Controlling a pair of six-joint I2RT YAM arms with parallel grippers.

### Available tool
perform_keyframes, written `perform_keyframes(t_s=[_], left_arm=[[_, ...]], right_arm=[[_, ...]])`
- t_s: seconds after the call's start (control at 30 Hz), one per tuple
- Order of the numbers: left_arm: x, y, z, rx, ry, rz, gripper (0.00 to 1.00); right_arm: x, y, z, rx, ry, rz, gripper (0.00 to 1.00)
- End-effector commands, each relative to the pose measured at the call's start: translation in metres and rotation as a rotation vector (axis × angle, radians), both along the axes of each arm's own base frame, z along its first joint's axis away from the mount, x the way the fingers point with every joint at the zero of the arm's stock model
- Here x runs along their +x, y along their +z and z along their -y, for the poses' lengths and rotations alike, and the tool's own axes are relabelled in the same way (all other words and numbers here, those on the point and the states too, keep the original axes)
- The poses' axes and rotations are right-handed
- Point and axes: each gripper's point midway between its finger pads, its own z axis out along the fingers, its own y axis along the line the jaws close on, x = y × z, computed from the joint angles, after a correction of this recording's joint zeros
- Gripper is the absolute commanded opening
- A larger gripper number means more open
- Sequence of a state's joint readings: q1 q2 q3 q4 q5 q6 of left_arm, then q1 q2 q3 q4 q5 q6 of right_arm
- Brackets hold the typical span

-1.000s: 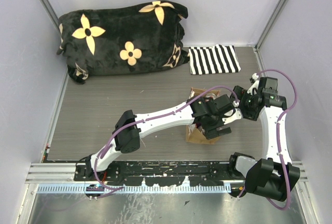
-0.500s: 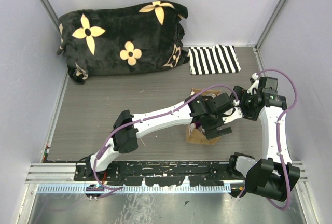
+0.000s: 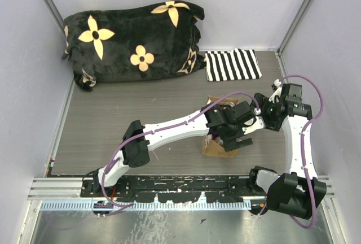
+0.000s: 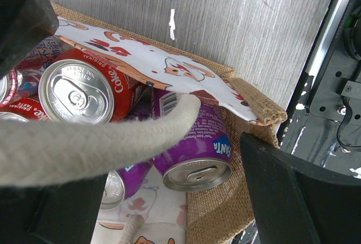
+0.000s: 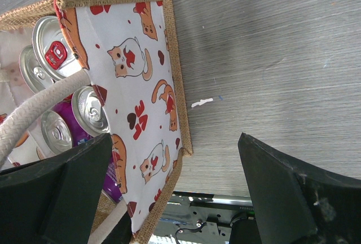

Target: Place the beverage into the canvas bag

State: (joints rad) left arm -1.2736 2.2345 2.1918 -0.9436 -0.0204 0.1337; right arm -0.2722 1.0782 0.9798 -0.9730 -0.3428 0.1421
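The canvas bag point(image 3: 212, 147) stands upright near the table's front, under the left wrist. In the left wrist view its burlap wall point(image 4: 225, 210) holds several cans: a purple Fanta can point(image 4: 194, 153), a red Coke can point(image 4: 76, 88) and others. A cream rope handle point(image 4: 96, 142) crosses in front of them. My left gripper point(image 4: 169, 193) is open above the bag's mouth, with the purple can below the gap and nothing held. My right gripper point(image 5: 175, 142) is open wide beside the bag's printed face point(image 5: 141, 86), with the bag's corner edge between its fingers.
A black plush cushion with yellow flowers point(image 3: 132, 40) lies at the back left. A black-and-white striped cloth point(image 3: 232, 64) lies at the back right. Both arms crowd round the bag point(image 3: 242, 122). The rail of the arm bases point(image 3: 180, 184) runs along the front edge.
The left arm's elbow has shifted slightly to the left. The bag and the right arm have not visibly moved.
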Motion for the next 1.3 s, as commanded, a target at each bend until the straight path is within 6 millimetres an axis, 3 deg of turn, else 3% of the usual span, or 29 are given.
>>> perform_keyframes(t_s=[0.0,0.23,0.83,1.0,1.13,1.27], left_arm=[[-0.004,0.041,0.011,-0.098,-0.021,0.049,0.99],[0.004,0.046,0.015,-0.116,0.009,0.083,0.98],[0.046,0.039,0.008,-0.079,0.163,0.316,0.99],[0.05,0.051,0.006,-0.114,0.218,0.317,1.0],[0.047,0.061,-0.001,-0.131,0.218,0.302,1.0],[0.041,0.062,-0.022,-0.095,0.195,0.272,0.99]], right_arm=[[0.008,0.012,-0.001,0.001,0.006,0.048,1.0],[0.007,0.01,-0.001,0.003,0.007,0.044,1.0],[0.006,0.009,-0.002,0.007,0.009,0.045,1.0],[0.005,0.008,-0.003,0.008,0.009,0.043,1.0],[0.005,0.008,-0.003,0.009,0.011,0.044,1.0],[0.005,0.007,-0.003,0.01,0.01,0.043,1.0]])
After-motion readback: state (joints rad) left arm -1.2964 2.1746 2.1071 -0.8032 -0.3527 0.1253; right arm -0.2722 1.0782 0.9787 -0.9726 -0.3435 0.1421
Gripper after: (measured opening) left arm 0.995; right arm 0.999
